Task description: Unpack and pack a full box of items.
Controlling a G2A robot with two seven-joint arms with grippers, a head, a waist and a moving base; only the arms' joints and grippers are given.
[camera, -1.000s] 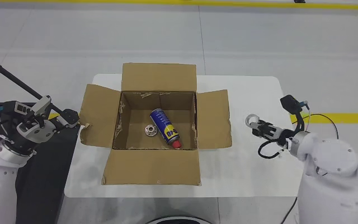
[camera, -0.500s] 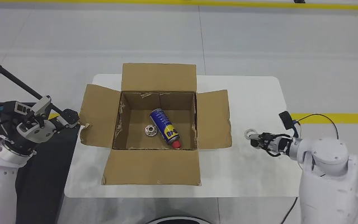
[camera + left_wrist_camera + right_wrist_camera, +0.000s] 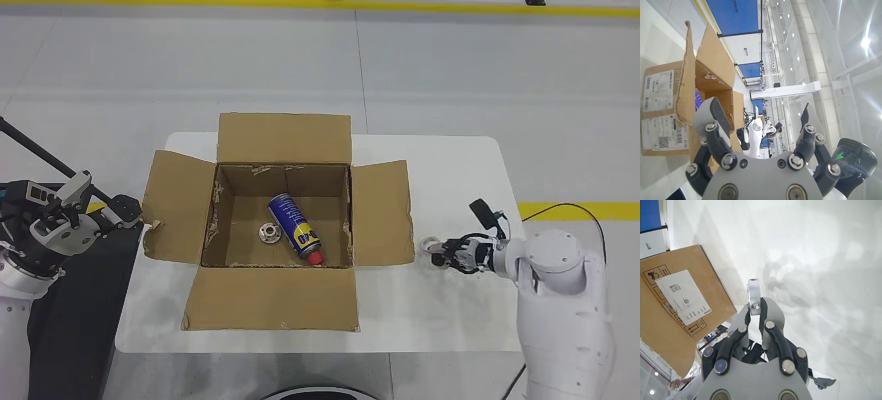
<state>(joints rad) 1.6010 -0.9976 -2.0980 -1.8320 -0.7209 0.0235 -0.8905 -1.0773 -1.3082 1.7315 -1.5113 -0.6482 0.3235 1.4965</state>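
I'm looking at a matte white round-cornered counter (image 3: 450, 160) on a pale grey floor (image 3: 500, 70). My left end effector (image 3: 128, 210) hangs by the counter's left edge, fingers apart. In the middle, the brown corrugated cardboard box (image 3: 285, 300), flaps splayed, holds a blue cylindrical spray can (image 3: 295, 228) and a small round metal flange (image 3: 267, 233). Just right of the box, my right end effector (image 3: 445, 252) is clamped on a smooth silver metal ring (image 3: 753, 294).

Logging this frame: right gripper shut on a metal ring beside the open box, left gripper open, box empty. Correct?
The box is not empty: the top view shows a blue spray can and a small metal part on its floor. The rest holds: right gripper shut on the metal ring, left gripper open.
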